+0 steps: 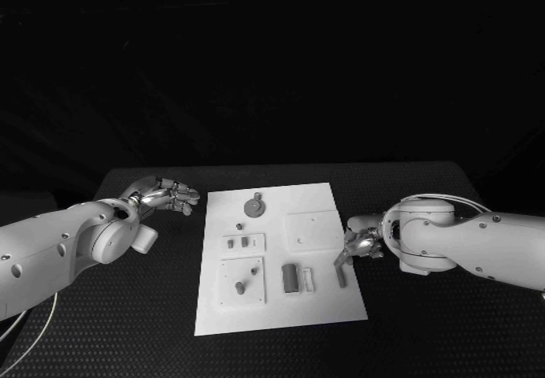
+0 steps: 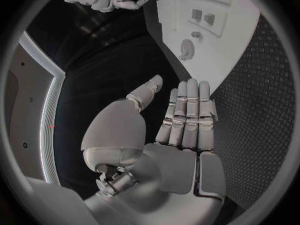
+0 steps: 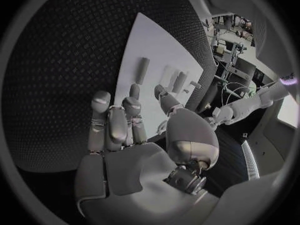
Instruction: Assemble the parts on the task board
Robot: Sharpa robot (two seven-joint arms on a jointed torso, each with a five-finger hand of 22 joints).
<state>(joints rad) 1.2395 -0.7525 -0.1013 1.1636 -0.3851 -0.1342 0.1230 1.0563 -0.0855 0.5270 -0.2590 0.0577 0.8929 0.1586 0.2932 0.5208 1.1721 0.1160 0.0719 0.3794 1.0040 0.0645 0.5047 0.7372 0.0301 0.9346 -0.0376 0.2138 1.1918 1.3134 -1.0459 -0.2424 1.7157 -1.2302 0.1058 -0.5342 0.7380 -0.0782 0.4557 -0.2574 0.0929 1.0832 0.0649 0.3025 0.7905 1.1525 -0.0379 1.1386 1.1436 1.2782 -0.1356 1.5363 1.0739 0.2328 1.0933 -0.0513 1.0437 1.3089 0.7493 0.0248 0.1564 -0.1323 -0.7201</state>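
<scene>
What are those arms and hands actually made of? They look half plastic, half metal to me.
Both arms wear smooth, rounded white shells with small dark dots like screw holes. The left hand and right hand are silver, metallic-looking, built of many jointed segments with paler fingertips. A thin pale cable loops over the right arm's wrist shell.

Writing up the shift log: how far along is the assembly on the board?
Partly done, by the look of it. Parts such as the round piece and the bar lie loose on the task board. The left hand is open beside the board; the right hand hovers at its edge, empty. Some fitting remains.
</scene>
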